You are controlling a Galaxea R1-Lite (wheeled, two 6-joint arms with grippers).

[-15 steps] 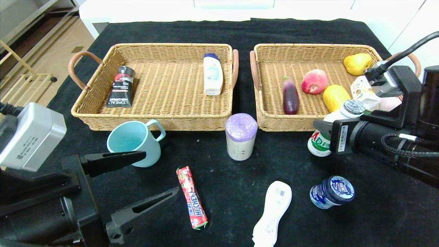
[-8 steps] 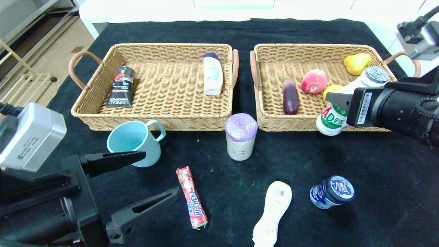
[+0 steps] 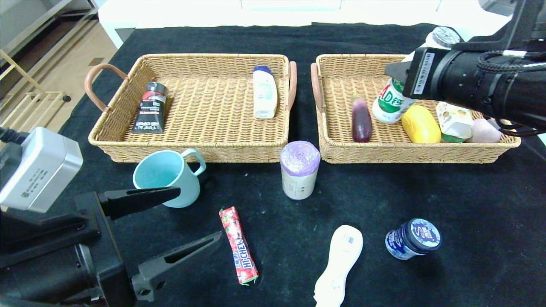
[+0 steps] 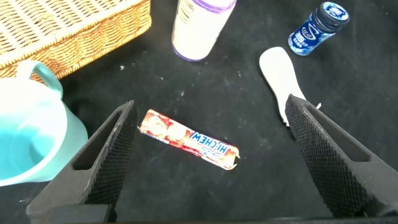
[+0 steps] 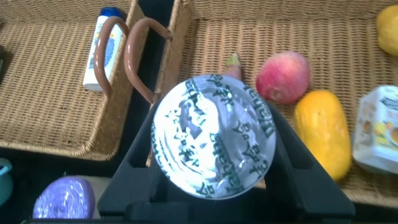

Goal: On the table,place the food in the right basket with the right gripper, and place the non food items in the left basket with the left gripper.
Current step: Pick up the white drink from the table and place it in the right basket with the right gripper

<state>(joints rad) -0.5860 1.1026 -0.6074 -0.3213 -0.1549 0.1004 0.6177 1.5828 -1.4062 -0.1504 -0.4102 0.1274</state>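
- Hanging tilted above the right tan wicker basket point(image 3: 469, 154), the white AD milk bottle with foil cap point(image 3: 390, 102) sits clamped between the right gripper's point(image 3: 401, 72) black fingers.
- Beneath lie a purple eggplant point(image 3: 361, 119) and yellow fruit point(image 3: 420, 124).
- Low over the black-draped table point(image 3: 469, 221), the left gripper point(image 3: 170, 221) spreads wide near the teal mug point(image 3: 164, 177), holding nothing.

Teal mug point(image 3: 167, 178), red candy stick point(image 3: 238, 245), white milk bottle point(image 3: 389, 102) with green letters, tan woven baskets point(image 3: 192, 150), black cloth point(image 3: 469, 221)

Head camera high, facing forward-down over table point(image 3: 298, 187), wrist cameras close, looking down, all sharing purple-topped roll point(image 3: 300, 169)
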